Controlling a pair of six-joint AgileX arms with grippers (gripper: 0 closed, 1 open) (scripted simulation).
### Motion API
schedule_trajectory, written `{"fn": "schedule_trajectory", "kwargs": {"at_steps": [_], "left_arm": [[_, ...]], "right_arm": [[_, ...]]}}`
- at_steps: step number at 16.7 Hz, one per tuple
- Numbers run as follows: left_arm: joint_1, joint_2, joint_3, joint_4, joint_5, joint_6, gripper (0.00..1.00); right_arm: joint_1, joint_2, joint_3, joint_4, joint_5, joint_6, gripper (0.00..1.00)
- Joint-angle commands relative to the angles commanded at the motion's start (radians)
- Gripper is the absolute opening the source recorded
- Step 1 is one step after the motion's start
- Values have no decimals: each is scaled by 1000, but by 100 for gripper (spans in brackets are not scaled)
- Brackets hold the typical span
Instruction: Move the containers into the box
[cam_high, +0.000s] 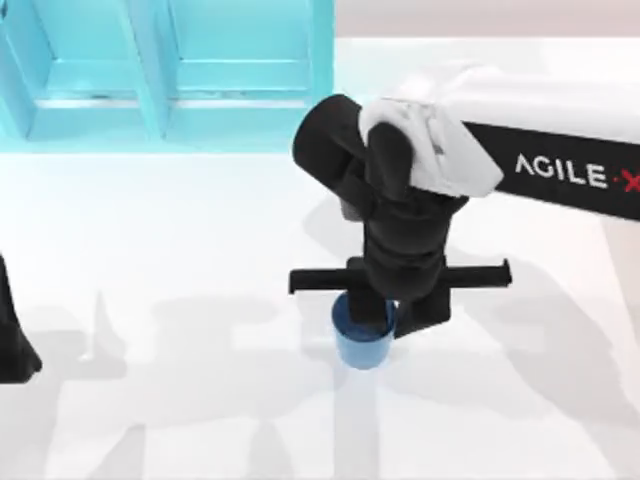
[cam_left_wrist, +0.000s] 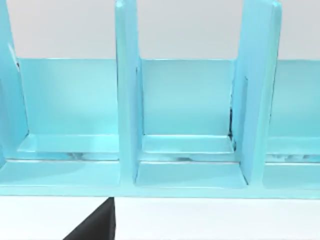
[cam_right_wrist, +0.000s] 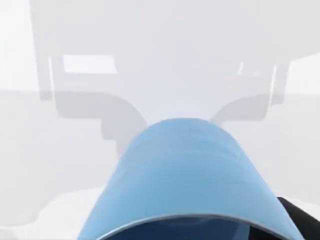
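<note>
White tabletop (cam_high: 200, 400) crossed by soft grey arm shadows, turquoise compartmented box (cam_high: 170, 75) along its far left edge, blue cup (cam_high: 362, 340) upright near the middle under the right gripper (cam_high: 385, 315), fingers either side of the rim, clamped or not impossible to tell, left arm (cam_high: 12, 335) parked at the left edge

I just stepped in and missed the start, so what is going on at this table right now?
The right arm is reaching over the middle of the table, and its right gripper is down at the rim of a blue cup. The cup is out on the white table, not yet in the light blue box at the far left. The right wrist view shows the cup very close. The left arm is parked at the table's left edge.
</note>
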Motion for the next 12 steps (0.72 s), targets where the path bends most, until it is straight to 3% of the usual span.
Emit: {"fn": "schedule_trajectory", "kwargs": {"at_steps": [5, 12], "left_arm": [[0, 0, 0, 0, 0, 0, 100], [0, 0, 0, 0, 0, 0, 100]], "right_arm": [[-122, -204, -46, -149, -2, -110, 0], [-141, -213, -39, -166, -1, -132, 0]]}}
